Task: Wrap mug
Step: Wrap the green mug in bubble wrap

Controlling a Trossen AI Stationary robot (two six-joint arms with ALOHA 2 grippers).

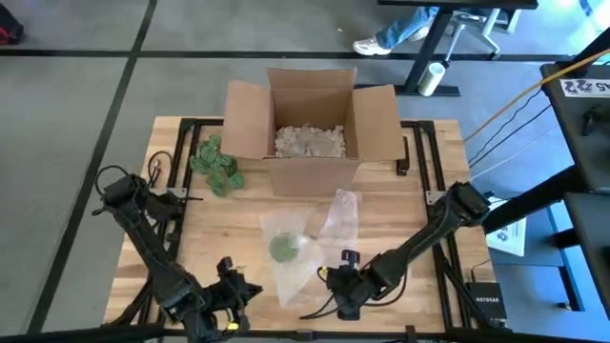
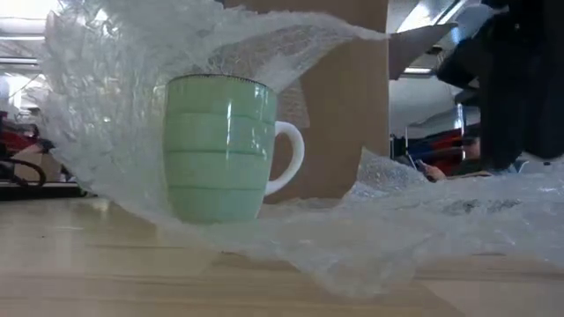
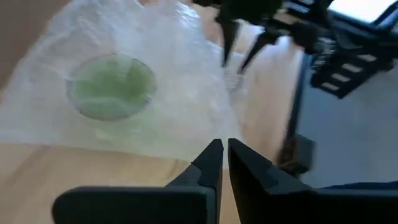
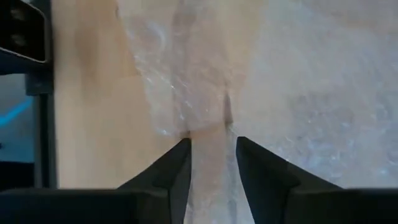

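Dark R claw point(image 4: 211, 152) over wrap point(image 4: 298, 81)

Grey floor point(image 1: 67, 105), black floor lines point(image 1: 114, 81), desk legs point(image 1: 434, 43)

A pale green ribbed ceramic mug point(image 2: 218, 148) with a white handle stands under clear bubble wrap point(image 2: 388, 229), before a plain brown cardboard box point(image 1: 310, 119).

Even daylight; left wrist view blurred, bubble wrap point(image 2: 132, 79) glaring.
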